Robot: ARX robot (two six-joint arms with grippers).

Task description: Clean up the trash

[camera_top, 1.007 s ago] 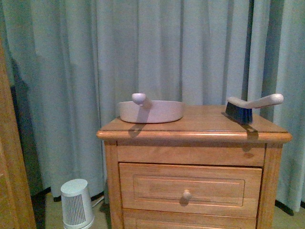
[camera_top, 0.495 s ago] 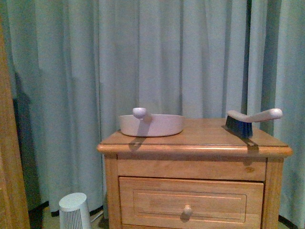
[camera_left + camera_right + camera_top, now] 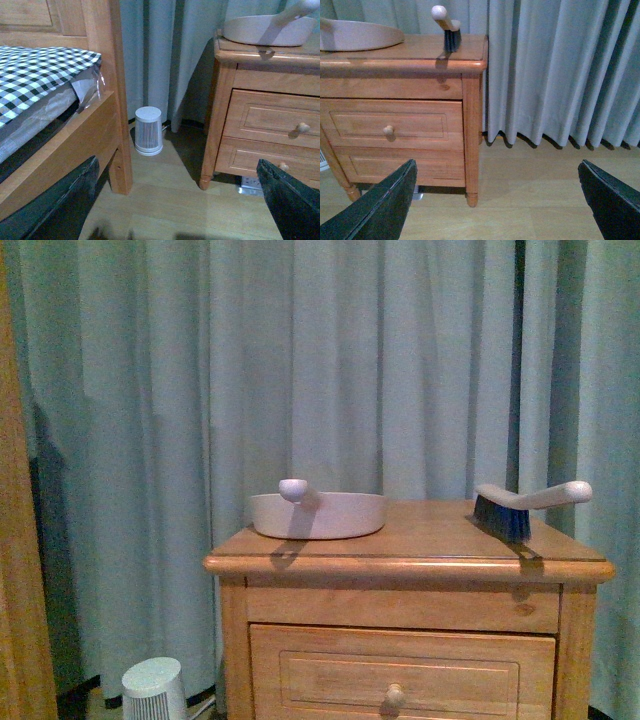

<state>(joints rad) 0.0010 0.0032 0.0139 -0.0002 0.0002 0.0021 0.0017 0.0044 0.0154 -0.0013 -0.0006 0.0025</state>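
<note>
Since the small crumpled white wad of trash shows in none of our views, we judge the step in hand to be finding it, best done by scanning slowly and low. Nearest us, the left end effector [image 3: 176, 165] and the right end effector [image 3: 497, 165] both hang released, fingers spread wide with nothing between them, above the bare wooden floor [image 3: 165, 205]. Further on, a small white ribbed cylinder [image 3: 148, 130] stands between the wooden bed with its checked cover [image 3: 35, 65] and the pale wooden counter with drawers [image 3: 400, 580]; we should not mistake it for the wad. The bed post and counter legs narrow that gap. On the counter rest a beige round dustpan with a knobbed handle [image 3: 318, 515] and a dark-bristled hand brush [image 3: 520, 508], well apart. Blue-grey curtains [image 3: 300, 360] hang behind.
</note>
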